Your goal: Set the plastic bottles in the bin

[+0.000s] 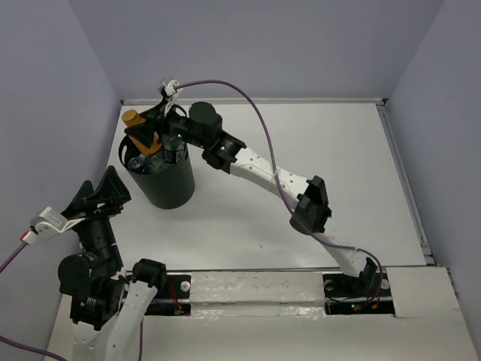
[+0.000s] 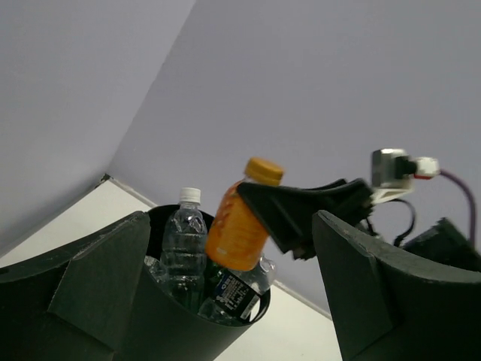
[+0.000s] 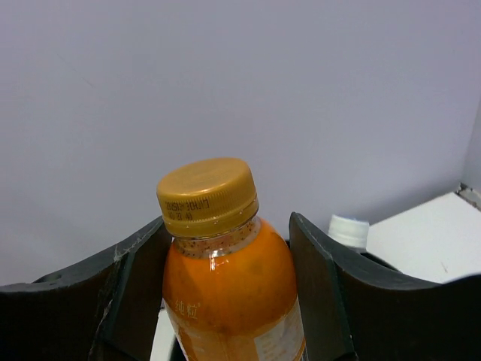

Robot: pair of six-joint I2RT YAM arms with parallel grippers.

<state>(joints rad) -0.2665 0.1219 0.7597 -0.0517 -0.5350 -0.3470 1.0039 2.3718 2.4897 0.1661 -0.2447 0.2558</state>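
From my station I see a white surface [image 1: 323,143], closed in by pale walls [image 1: 263,45] on three sides. The black bin [image 1: 167,189] stands upright directly on it, toward the far left corner. A white mounting strip [image 1: 248,289] carrying both arm bases runs along its near edge.

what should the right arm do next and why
Probably open the right end effector: it holds the orange plastic bottle, tilted, with its base above the open black cylindrical bin, so it should drop in beside the clear bottles there.
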